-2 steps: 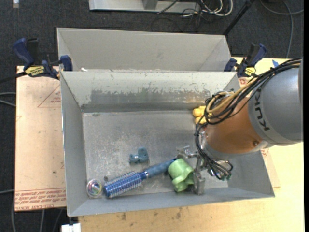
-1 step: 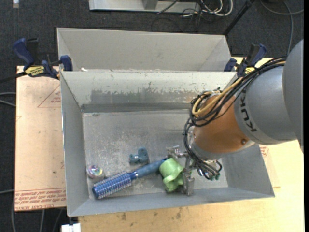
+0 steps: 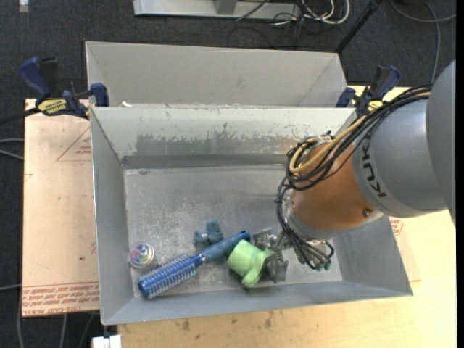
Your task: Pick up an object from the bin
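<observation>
Bins [image 3: 217, 194]: we see two grey metal bins, one behind the other, the near one with sloping walls and a scuffed floor.
Loose things: we count four, one of each kind, all lying in the near part of the floor.
Green thing [image 3: 245, 261]: one, light green, rounded and soft-looking, near the middle of the bin's near edge.
Hairbrush [image 3: 185, 269]: one, blue, lying slantwise. Its bristled head points to the near left and its handle end touches the green thing.
Small blue-grey piece [image 3: 210, 232]: one, knobbly, just behind the brush handle.
Round shiny thing [image 3: 141, 254]: one, small and silvery with coloured glints, just behind the tip of the brush head and almost touching it.
Arm [image 3: 413, 158]: one, grey, reaching in from the right, with an orange cover [image 3: 326, 198] and a bundle of cables [image 3: 315, 154] at the wrist.
Gripper [image 3: 272, 256]: one, down at the floor, right against the green thing's right side.
Gripper state: we cannot tell whether it is apart, together or clamped on the green thing.
</observation>
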